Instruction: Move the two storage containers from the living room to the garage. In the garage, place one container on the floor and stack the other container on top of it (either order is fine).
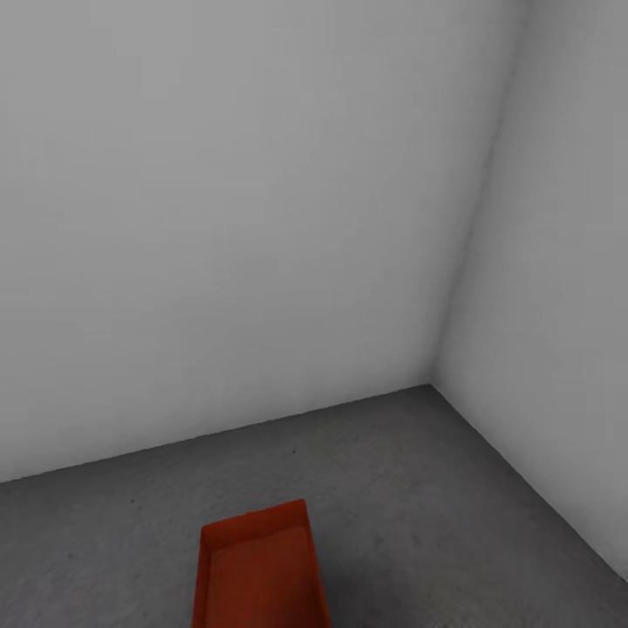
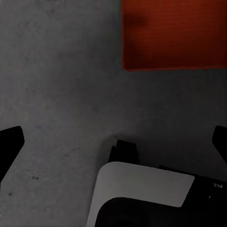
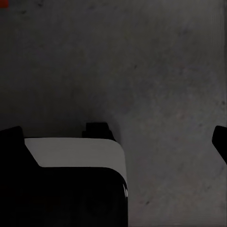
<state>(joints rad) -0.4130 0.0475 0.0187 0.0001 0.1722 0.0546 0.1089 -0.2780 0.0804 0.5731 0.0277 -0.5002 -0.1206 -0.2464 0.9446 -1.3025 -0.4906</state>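
One orange-red storage container (image 1: 258,571) stands on the dark grey speckled floor (image 1: 419,488) of the garage, at the bottom middle of the head view, open side up with nothing in it. The left wrist view has a corner of the container (image 2: 172,33) lying ahead of my left gripper (image 2: 118,135), apart from it. That gripper is open, its dark fingertips (image 2: 10,139) spread wide above the floor. My right gripper (image 3: 117,132) is open too, over bare concrete, and a red sliver of the container (image 3: 4,4) shows at that picture's corner.
Two plain white-grey walls meet in a corner (image 1: 433,375) ahead and to the right of the container. A white and black part of my own body (image 2: 142,189) shows under the left gripper, and likewise (image 3: 75,156) under the right.
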